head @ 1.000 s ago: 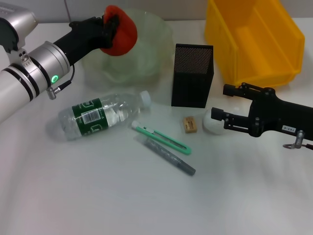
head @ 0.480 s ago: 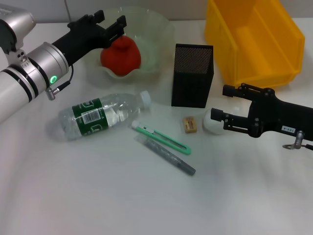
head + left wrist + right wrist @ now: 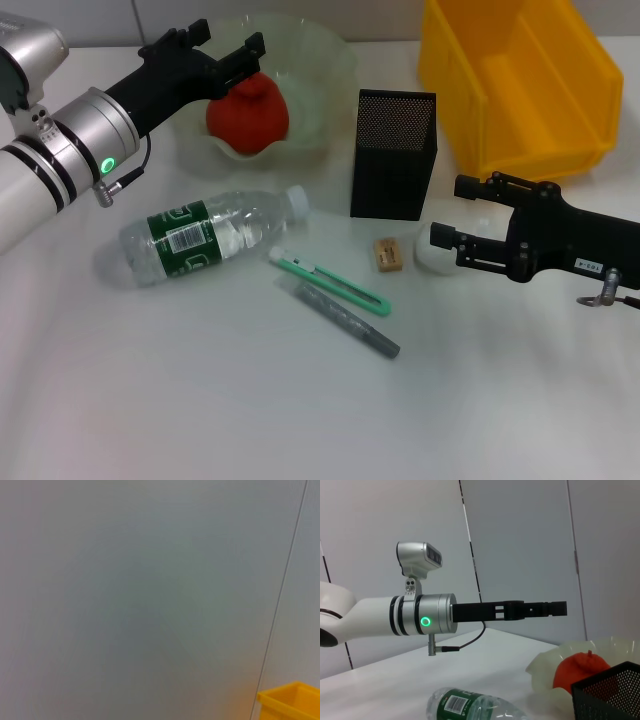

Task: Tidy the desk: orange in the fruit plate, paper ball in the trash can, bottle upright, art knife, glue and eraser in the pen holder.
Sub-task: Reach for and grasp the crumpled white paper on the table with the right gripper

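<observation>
**Inspector:** What is hidden or cut off from where I sit?

**Operator:** My left wrist view gives me only a blank wall and a corner of the yellow bin [image 3: 292, 700]. The paper ball [image 3: 437, 246] is half covered by the right gripper [image 3: 447, 212], and the bin runs off the top of the head view. The glue stick [image 3: 345, 319] has no label I can read.

**Inspector:** State of the grippers?

**Operator:** The left gripper [image 3: 224, 45] has its fingers spread, holding nothing, above the fruit plate [image 3: 320, 75]. The orange [image 3: 248, 113] sits in the plate just below those fingers, red-orange, stem dimple up. The right gripper's fingers are apart, one of them over the paper ball; I cannot tell whether they touch it.

**Inspector:** The rest?

**Operator:** The eraser [image 3: 388, 254] lies just beyond the right gripper's tips, with the pen holder [image 3: 394, 154] upright behind it. The art knife [image 3: 330, 282] and glue stick lie side by side farther out. The bottle [image 3: 205, 235] lies on its side below the left arm.
</observation>
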You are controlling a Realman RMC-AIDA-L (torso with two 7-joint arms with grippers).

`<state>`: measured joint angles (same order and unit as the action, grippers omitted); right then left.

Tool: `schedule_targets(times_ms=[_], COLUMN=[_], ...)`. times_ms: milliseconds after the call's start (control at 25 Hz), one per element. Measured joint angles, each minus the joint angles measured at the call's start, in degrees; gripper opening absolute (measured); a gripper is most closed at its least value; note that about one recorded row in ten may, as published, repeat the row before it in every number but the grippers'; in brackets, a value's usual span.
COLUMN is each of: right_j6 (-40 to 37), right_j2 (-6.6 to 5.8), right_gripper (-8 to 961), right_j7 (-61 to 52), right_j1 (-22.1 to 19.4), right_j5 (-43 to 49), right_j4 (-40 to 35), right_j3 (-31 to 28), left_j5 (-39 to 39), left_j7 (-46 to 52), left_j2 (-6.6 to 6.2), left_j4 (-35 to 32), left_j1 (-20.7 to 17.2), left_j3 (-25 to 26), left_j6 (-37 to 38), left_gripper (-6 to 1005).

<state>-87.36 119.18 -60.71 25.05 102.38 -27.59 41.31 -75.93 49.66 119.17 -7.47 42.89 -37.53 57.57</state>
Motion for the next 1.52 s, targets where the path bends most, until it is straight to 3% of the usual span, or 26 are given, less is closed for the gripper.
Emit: schedule_targets(times_ms=[200, 360, 400, 480, 520, 560, 600, 640, 760, 800, 840, 920, 960, 1120, 1360, 1520], right_j6=[0.01, -0.08, -0.22, -0.25, -0.35, -0.35, -0.4, -0.4, -0.42, -0.43, -0.43, -0.72, -0.72, -1.42, -2.22, -2.47], right_j2=[0.0, -0.02, -0.06, -0.09, -0.15, -0.15, -0.17, -0.16, -0.19, -0.22, -0.22, -0.25, -0.25, -0.31, -0.53, -0.55], right_gripper=[751, 751, 751, 751, 751, 751, 751, 751, 751, 751, 751, 751, 751, 751, 751, 752], right_j7=[0.03, 0.04, 0.05, 0.06, 0.06, 0.06, 0.05, 0.04, -0.17, -0.33, -0.33, -0.48, -0.48, -1.83, -2.61, -2.77], right_j1=[0.06, 0.1, 0.18, 0.26, 0.43, 0.43, 0.55, 0.59, 0.68, 0.71, 0.71, 0.71, 0.71, 0.77, 0.86, 1.16], right_j5=[0.01, 0.02, 0.03, 0.03, 0.03, 0.03, 0.12, 0.21, 0.3, 0.32, 0.32, 0.35, 0.35, 0.4, 0.46, 0.46], right_j4=[0.0, 0.0, 0.0, 0.0, 0.0, 0.0, -0.01, 0.0, -0.01, -0.01, -0.01, -0.01, -0.01, -0.04, 0.0, 0.03], right_j3=[0.0, 0.0, 0.0, -0.01, 0.0, 0.0, 0.0, 0.0, 0.0, 0.0, 0.0, 0.0, 0.0, 0.0, 0.0, 0.0], left_j5=[-0.08, -0.95, -1.26, -1.31, -1.33, -1.33, -1.35, -1.35, -1.35, -1.4, -1.4, -2.91, -2.91, -8.81, -10.27, -10.36], left_j7=[0.25, 3.56, 6.39, 7.98, 11.27, 11.27, 15.28, 16.21, 17.79, 17.83, 17.83, 17.16, 17.16, 15.06, 13.75, 12.47], left_j2=[-0.01, -0.47, -0.74, -0.84, -0.91, -0.91, -1.1, -1.21, -2.25, -3.76, -3.76, -6.13, -6.13, -9.28, -11.47, -12.0], left_j4=[0.0, -0.99, -3.33, -5.12, -9.59, -9.59, -14.87, -16.0, -18.47, -19.11, -19.11, -19.44, -19.44, -20.25, -20.73, -20.76], left_j1=[-0.45, -2.63, -4.84, -6.31, -9.22, -9.22, -13.04, -13.95, -16.88, -18.81, -18.81, -20.98, -20.98, -24.76, -27.84, -29.06], left_j3=[-0.36, -1.64, -4.33, -6.34, -10.29, -10.29, -14.18, -15.0, -17.21, -19.02, -19.02, -20.79, -20.79, -20.49, -20.49, -19.52], left_j6=[1.04, 6.53, 10.96, 13.07, 16.49, 16.49, 20.62, 21.75, 26.06, 30.36, 30.36, 36.39, 36.39, 44.48, 46.79, 47.49], left_gripper=[832, 832, 832, 832, 832, 832, 832, 832, 832, 832, 831, 831, 831, 831, 831, 831])
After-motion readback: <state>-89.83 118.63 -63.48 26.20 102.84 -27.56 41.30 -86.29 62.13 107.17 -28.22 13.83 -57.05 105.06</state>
